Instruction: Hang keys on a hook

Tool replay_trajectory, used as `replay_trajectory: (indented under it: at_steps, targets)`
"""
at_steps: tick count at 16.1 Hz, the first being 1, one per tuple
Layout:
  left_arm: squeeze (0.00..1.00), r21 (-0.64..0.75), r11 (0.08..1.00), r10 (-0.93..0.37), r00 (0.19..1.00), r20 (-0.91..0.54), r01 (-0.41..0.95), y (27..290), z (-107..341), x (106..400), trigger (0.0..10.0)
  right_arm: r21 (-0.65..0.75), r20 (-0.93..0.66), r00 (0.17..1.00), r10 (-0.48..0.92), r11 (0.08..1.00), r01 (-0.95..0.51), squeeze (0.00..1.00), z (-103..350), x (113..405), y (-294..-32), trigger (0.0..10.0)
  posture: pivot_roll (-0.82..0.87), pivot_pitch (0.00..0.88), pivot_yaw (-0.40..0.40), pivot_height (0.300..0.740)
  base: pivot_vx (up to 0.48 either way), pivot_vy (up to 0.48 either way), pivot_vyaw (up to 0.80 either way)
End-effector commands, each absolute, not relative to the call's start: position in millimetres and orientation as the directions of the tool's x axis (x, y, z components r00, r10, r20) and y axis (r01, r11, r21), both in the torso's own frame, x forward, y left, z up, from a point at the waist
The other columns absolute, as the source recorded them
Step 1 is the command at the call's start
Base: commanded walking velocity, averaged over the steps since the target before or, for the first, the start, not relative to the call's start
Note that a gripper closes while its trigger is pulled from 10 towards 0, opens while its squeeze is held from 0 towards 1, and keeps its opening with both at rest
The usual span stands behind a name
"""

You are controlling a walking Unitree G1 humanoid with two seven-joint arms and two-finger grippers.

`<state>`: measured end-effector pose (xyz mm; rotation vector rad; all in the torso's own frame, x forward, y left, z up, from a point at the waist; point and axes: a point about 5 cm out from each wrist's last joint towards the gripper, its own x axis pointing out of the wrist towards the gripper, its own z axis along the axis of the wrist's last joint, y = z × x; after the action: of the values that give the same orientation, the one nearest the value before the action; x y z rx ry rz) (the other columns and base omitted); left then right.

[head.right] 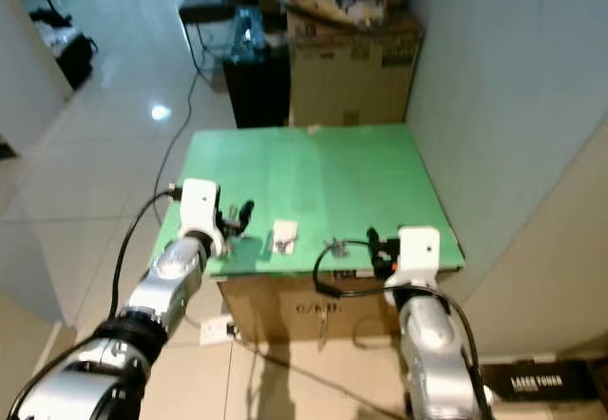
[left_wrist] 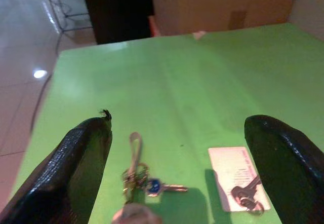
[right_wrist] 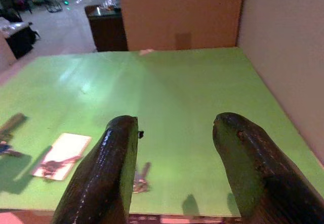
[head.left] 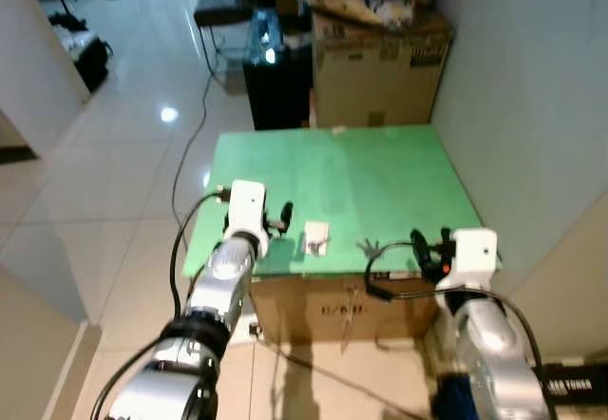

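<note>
**Left wrist view: both hands wide over keys at the near edge of a green tabletop**

Left wrist view looks along the left hand (left_wrist: 174, 178), whose two black fingers (left_wrist: 76, 168) stand wide apart with nothing between them. Below that gap, on the flat green tabletop (left_wrist: 202, 82), lies a bunch of metal keys on a ring with a blue tag and a short beige strap (left_wrist: 139, 176). Just beside the bunch lies a small white rectangular card with some dark metal keys on it (left_wrist: 238, 178); the two are close but apart.

From the head camera, the left hand (head.left: 283, 217) hangs over the tabletop's near left part, and the white card (head.left: 316, 238) sits just to its right, close to the front edge. The right hand (head.left: 418, 246) reaches in at the near right corner; its fingers are also spread wide and empty, as the right wrist view (right_wrist: 174, 168) shows. Under that hand, near the front edge, lies another small set of silvery keys (right_wrist: 140, 179), seen from the head as a thin splayed shape (head.left: 370, 246) just left of the right hand.

The tabletop rests on a brown cardboard box (head.left: 332, 311). Behind it stand a large brown cardboard carton heaped with bags (head.left: 380, 68) and a low black cabinet (head.left: 275, 83), on a glossy pale tiled floor (head.left: 123, 144). A plain grey wall (head.left: 532, 87) runs along the right side.
</note>
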<state>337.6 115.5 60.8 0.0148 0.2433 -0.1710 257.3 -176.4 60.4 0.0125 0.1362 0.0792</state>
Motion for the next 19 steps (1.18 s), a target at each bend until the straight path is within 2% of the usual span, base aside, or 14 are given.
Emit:
replay_trajectory:
  at_steps: [1, 3, 6, 8, 10, 16, 19]
  targets:
    - [0.00, 0.000, 0.989, -0.144, 0.960, -0.240, 0.148, 119, 64, 342, 10.0, 0.024, -0.139, 0.987, 0.085, 0.996, -0.083, 0.00, 61, 258, -174, 10.0, -0.15, 0.000, 0.083, 0.740, 0.000, 0.000, 0.00]
    - [0.00, -0.096, 0.990, -0.123, 0.957, -0.262, 0.101, 116, 61, 343, 10.0, 0.025, -0.141, 0.986, 0.086, 0.996, -0.084, 0.00, 61, 258, -174, 10.0, -0.16, 0.000, 0.078, 0.740, 0.000, 0.000, 0.00]
    - [0.00, -0.086, 0.992, -0.114, 0.944, -0.309, 0.092, 99, 59, 345, 10.0, 0.035, -0.142, 0.982, 0.125, 0.992, -0.121, 0.00, 61, 254, -166, 10.0, -0.18, 0.000, 0.074, 0.740, 0.480, 0.000, 0.00]
    - [0.00, -0.091, 0.994, -0.092, 0.934, -0.344, 0.064, 100, 55, 345, 10.0, 0.030, -0.151, 0.978, 0.144, 0.990, -0.141, 0.00, 60, 250, -165, 10.0, -0.19, 0.000, 0.075, 0.740, 0.480, 0.000, 0.00]
    - [0.00, -0.122, 0.992, -0.020, 0.914, -0.405, -0.033, 105, 52, 346, 10.0, 0.033, -0.170, 0.975, 0.146, 0.989, -0.142, 0.00, 56, 240, -169, 10.0, -0.21, 0.000, 0.079, 0.740, 0.480, 0.000, 0.00]
    - [0.00, -0.106, 0.993, 0.015, 0.946, -0.325, -0.053, 105, 66, 354, 10.0, 0.036, -0.180, 0.973, 0.146, 0.989, -0.142, 0.00, 56, 233, -168, 10.0, -0.23, 0.000, 0.091, 0.740, 0.475, 0.000, 0.00]
    - [0.00, -0.031, 0.999, 0.015, 0.941, -0.337, -0.027, 105, 64, 353, 10.0, 0.045, -0.191, 0.968, 0.163, 0.987, -0.157, 0.00, 55, 232, -165, 10.0, -0.22, 0.000, 0.090, 0.740, 0.000, 0.000, 0.00]
